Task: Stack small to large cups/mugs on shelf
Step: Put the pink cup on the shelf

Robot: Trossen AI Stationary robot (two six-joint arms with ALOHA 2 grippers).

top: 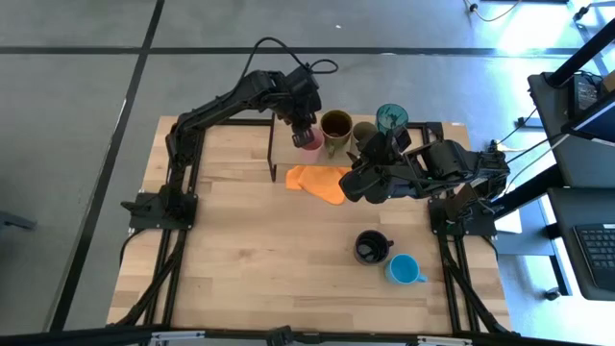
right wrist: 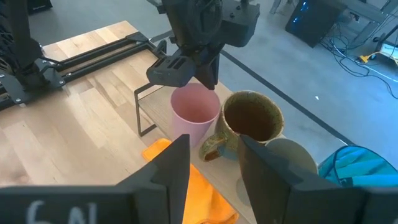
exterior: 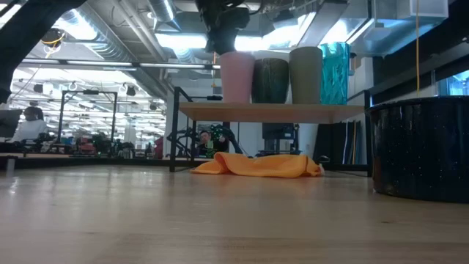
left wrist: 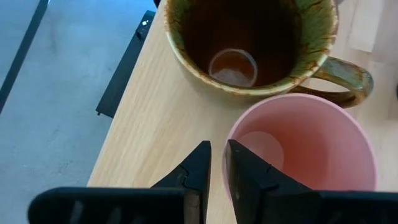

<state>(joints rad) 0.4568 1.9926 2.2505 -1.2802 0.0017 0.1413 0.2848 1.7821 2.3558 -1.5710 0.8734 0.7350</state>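
Note:
Four cups stand in a row on the light-wood shelf point(exterior: 271, 111): the pink cup point(exterior: 236, 77), the mustard-brown mug point(exterior: 270, 81), the olive-grey cup point(exterior: 305, 75) and the teal tumbler point(exterior: 335, 73). My left gripper point(left wrist: 217, 165) is right above the pink cup point(left wrist: 311, 149) at the row's left end, fingers nearly together at its rim. My right gripper point(right wrist: 214, 168) is open and empty, hovering over the orange cloth point(top: 322, 181) in front of the shelf. The black mug point(top: 372, 247) and the light blue mug point(top: 404, 269) stand on the table near its right front. My left gripper has the pink cup's rim point(left wrist: 229, 134) on the side toward the shelf's back edge. One finger point(left wrist: 249, 174) is over the cup's inside and the other point(left wrist: 196, 168) is outside it. The fingers point down from above. The cup stands upright on the shelf.
The mustard-brown mug point(left wrist: 249, 43) stands close against the pink cup, its handle point(left wrist: 351, 78) toward the table's near side. The shelf's left black leg point(right wrist: 140, 112) is beside the pink cup. The orange cloth lies under my right gripper. Open tabletop point(top: 250, 250) spreads at the near left.

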